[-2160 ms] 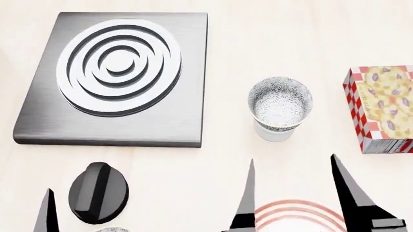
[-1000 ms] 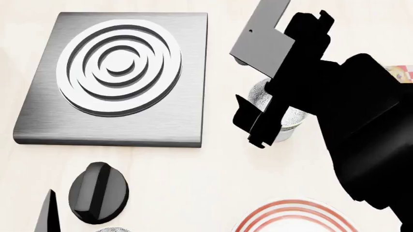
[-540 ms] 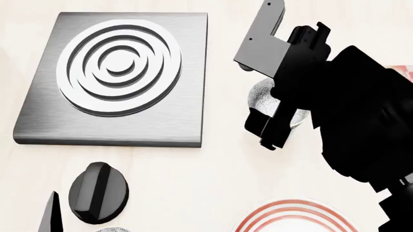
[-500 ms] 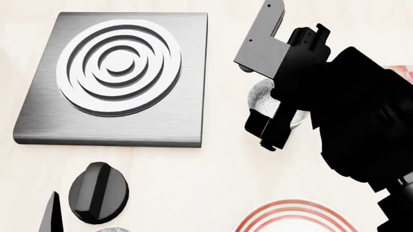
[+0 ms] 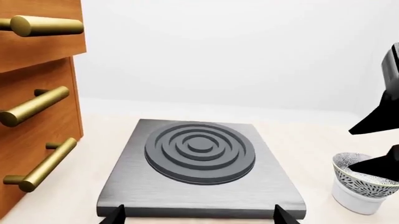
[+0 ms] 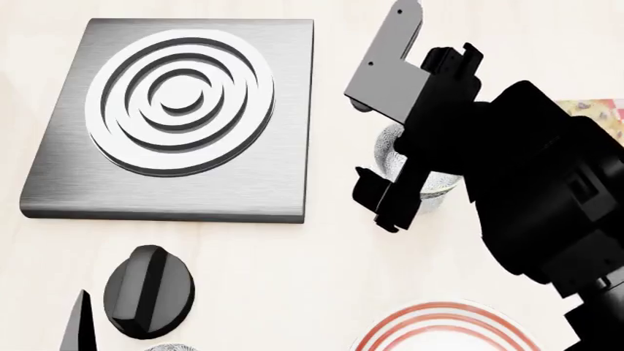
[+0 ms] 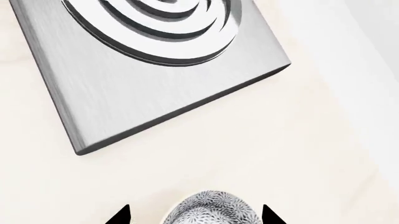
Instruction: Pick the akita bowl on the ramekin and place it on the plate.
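Note:
The speckled akita bowl (image 5: 363, 174) sits on the white ramekin (image 5: 353, 201), to the right of the cooktop. From the head camera only slivers of the bowl (image 6: 388, 143) show under my right arm. My right gripper (image 6: 395, 194) hangs over it, open. In the right wrist view its two fingertips stand either side of the bowl (image 7: 209, 211), apart from it. The red-ringed plate (image 6: 439, 327) lies at the near edge, partly cut off. My left gripper (image 5: 198, 217) is open and holds nothing, low in front of the cooktop.
A grey cooktop slab with concentric rings (image 6: 175, 110) fills the left. A black knob (image 6: 148, 291) lies in front of it. A patterned box (image 6: 597, 111) peeks out behind my right arm. Wooden drawers with brass handles (image 5: 37, 107) stand beside the cooktop.
My right arm came up from the near edge and now covers the bowl. Over the last half second its gripper shifted slightly left. The left arm barely moved.

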You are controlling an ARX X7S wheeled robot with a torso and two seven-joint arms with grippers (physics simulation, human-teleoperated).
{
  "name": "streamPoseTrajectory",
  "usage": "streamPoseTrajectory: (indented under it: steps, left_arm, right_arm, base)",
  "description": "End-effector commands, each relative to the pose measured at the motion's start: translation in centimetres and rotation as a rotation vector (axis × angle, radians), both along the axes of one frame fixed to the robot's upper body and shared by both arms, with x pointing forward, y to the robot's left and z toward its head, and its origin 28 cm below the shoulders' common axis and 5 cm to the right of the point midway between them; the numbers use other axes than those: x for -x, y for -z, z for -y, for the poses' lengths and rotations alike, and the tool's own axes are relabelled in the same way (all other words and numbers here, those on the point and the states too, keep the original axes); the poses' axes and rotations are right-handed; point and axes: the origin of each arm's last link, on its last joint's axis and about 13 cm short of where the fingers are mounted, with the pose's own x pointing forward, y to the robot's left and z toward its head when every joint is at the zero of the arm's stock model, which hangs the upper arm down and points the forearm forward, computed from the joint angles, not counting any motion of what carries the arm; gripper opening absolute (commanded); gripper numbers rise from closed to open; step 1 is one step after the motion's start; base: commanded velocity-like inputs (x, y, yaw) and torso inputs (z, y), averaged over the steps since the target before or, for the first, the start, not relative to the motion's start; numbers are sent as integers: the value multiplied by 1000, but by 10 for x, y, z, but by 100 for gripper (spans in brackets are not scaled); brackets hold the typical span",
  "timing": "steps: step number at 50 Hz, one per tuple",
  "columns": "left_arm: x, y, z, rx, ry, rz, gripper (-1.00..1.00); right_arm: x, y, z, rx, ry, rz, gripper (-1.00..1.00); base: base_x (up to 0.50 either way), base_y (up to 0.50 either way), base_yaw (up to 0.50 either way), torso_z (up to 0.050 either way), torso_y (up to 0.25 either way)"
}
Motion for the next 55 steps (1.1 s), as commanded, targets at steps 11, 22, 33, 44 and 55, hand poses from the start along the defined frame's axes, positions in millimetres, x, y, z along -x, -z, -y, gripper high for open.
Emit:
streamPoseTrajectory:
  steps: [11, 22, 33, 44, 55]
  left_arm:
    - [1, -1, 0, -2, -4, 1, 100]
    - [0, 0, 1, -5, 0, -5, 100]
    - [1, 0, 1, -3, 2, -8, 100]
    - [0, 1, 0, -2, 1, -12, 100]
    - [-1, 2, 0, -1, 2, -19, 100]
  right_arm:
    - [-2, 36, -1, -26, 8, -42, 100]
    - [-2, 50, 6, 1, 42, -63, 100]
    - [0, 53, 11, 38, 76, -93, 100]
    - [-2, 57, 13, 51, 86, -85, 100]
    - [0, 57, 13, 56, 79, -71, -100]
  base:
    - [0, 0, 0, 0, 0]
    - [0, 0, 0, 0, 0]
    - [0, 0, 0, 0, 0]
    - [0, 0, 0, 0, 0]
    - [0, 0, 0, 0, 0]
